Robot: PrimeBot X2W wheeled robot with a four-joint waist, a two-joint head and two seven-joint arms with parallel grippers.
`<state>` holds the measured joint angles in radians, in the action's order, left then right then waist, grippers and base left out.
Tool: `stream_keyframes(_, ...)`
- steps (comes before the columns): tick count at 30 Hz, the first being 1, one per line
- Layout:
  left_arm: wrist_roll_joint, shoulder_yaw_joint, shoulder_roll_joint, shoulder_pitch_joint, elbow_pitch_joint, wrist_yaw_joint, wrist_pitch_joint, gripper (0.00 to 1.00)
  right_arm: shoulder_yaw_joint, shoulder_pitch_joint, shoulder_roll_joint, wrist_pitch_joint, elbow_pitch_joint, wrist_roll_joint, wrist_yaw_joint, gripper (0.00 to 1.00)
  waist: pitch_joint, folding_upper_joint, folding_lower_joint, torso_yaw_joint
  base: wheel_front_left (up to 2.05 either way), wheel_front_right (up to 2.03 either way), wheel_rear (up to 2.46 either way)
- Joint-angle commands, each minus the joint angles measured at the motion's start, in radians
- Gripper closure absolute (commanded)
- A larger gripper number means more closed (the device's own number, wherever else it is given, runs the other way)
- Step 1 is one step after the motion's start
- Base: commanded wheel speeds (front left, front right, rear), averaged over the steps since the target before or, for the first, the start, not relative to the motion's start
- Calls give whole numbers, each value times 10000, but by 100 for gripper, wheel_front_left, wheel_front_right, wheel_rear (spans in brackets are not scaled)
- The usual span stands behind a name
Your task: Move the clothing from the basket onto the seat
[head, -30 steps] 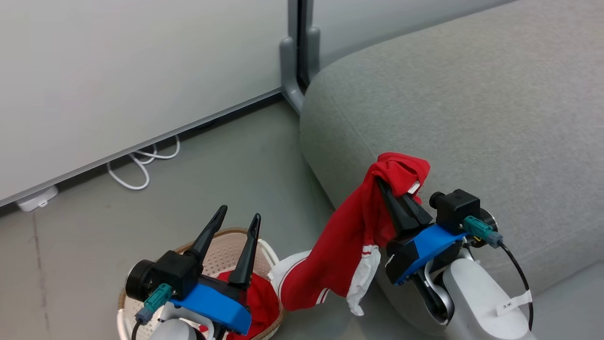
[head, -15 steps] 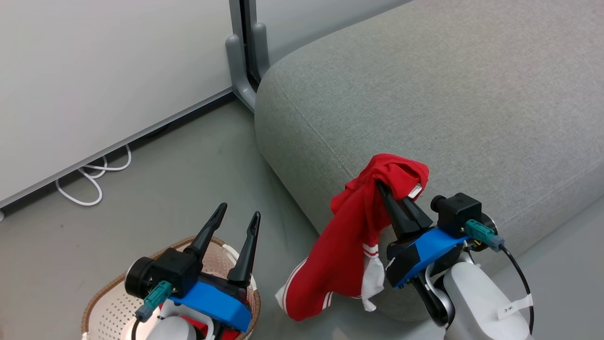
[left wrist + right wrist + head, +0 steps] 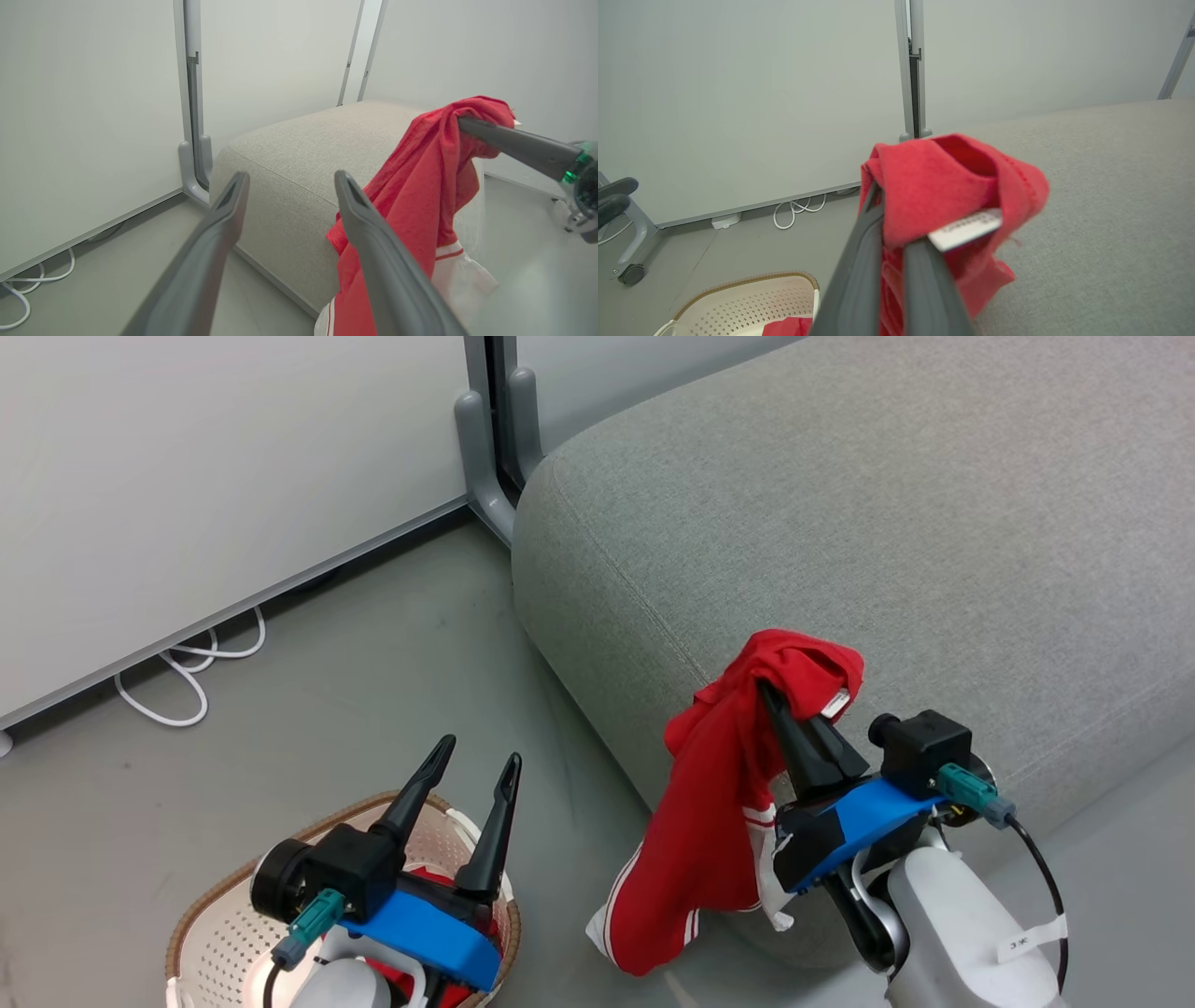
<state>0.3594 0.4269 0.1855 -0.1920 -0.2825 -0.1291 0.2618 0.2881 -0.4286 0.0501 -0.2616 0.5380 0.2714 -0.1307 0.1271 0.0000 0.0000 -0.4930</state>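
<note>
My right gripper (image 3: pixel 773 695) is shut on the bunched top of a red piece of clothing (image 3: pixel 714 803), held up over the front edge of the grey seat (image 3: pixel 887 523). The cloth hangs down the seat's front, striped hem just above the floor. In the right wrist view the clothing (image 3: pixel 943 186) and its white label wrap my fingers (image 3: pixel 859 270). Down at the lower left sits the cream basket (image 3: pixel 210 943); a second red piece (image 3: pixel 437 880) lies in it. My left gripper (image 3: pixel 479 749) hovers over the basket, open with nothing in it.
A pale wall panel runs along the back, with a grey post foot (image 3: pixel 481 457) beside the seat's corner. A white cable (image 3: pixel 187 672) loops on the floor by the wall. A wheeled panel foot (image 3: pixel 626 273) stands far left in the right wrist view.
The head camera has turned, so the whole picture shifted. The red clothing's lower end, which lay by the basket's rim, now hangs free against the seat's front. Both grippers keep their states.
</note>
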Motion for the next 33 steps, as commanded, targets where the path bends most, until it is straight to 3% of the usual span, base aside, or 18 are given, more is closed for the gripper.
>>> stream_keyframes(1, 17, -29, 57, -177, 32, -19, 48, 0, -53, -162, 5, -50, -88, -71, -1, 100, 37, 0, 0, 38, 0, 0, 0)
stream_keyframes(12, -181, 16, 197, -576, 284, -19, 48, 0, -1582, -2490, 106, 325, 130, -1092, -1, 100, 805, 0, 0, 274, 0, 0, 0)
stream_keyframes(16, -228, 99, 320, -842, 446, -19, 48, 0, -2451, -3541, 485, 643, 90, -1379, -1, 100, 1298, 0, 0, 463, 0, 0, 0)
stream_keyframes(23, -370, 177, 658, -1343, 824, -19, 48, 0, -4432, -5219, 1149, 1221, -2, -850, -1, 100, 2423, 0, 0, 785, 0, 0, 0)
stream_keyframes(30, -428, 120, 792, -2011, 1319, -19, 39, 0, -6292, -6219, 2144, 1521, -92, -1252, -1, 100, 3721, 0, 0, 1284, 0, 0, 0)
stream_keyframes(33, -481, 160, 922, -2328, 1492, -19, 39, 0, -6925, -6333, 2272, 1433, 72, -1403, -2, 100, 4267, 0, 0, 1439, 0, 0, 0)
